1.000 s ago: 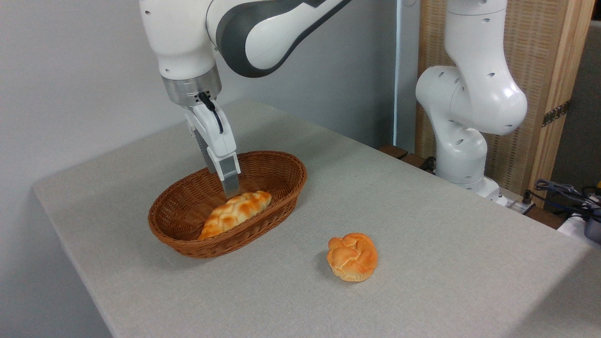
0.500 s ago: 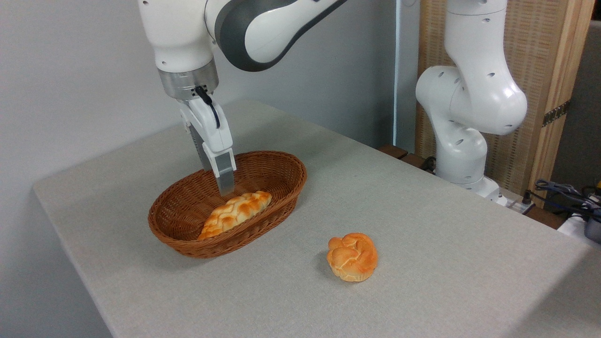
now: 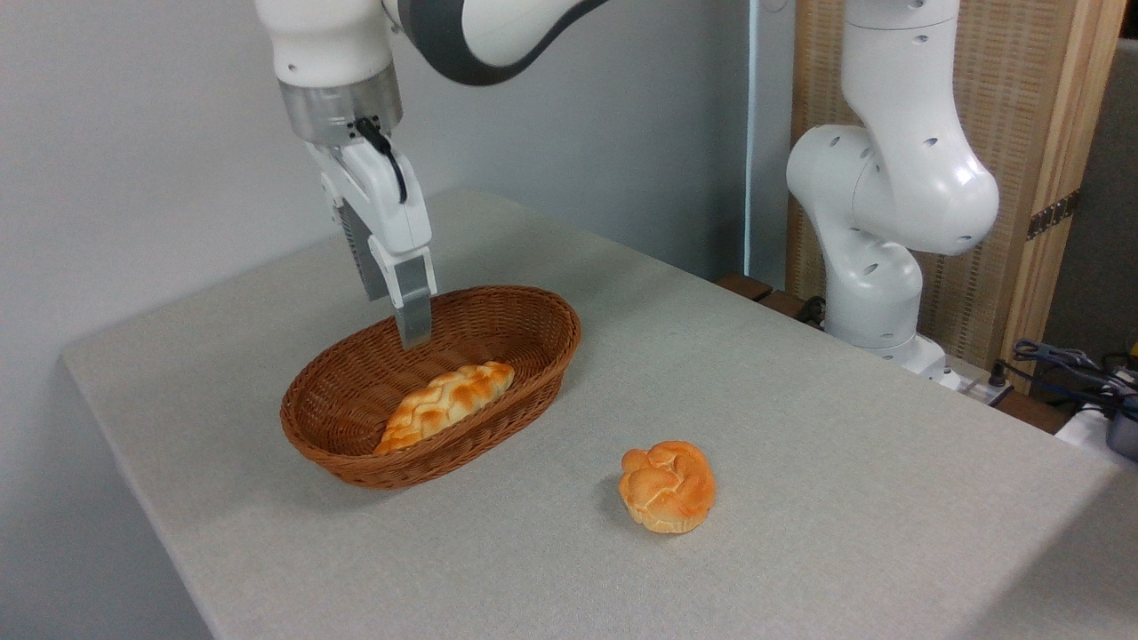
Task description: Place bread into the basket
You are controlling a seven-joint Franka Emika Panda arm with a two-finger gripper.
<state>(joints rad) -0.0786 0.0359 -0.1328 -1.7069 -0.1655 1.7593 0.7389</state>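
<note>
The bread (image 3: 445, 404) lies inside the basket (image 3: 533, 307), resting along the near wall. Its long axis runs the same way as the basket's own length, slanting from the near-left end up toward the far-right end, with one tapered tip low against the weave at the near left and the other raised toward the basket's middle. The gripper (image 3: 412, 331) hangs above the basket's far rim, clear of the bread and holding nothing; it is seen side-on, so I cannot tell how far its fingers stand apart. The basket sits on the grey desk (image 3: 800, 427). To the right of the basket and nearer the camera, well apart from it, sits a small round knotted bun (image 3: 667, 486).
</note>
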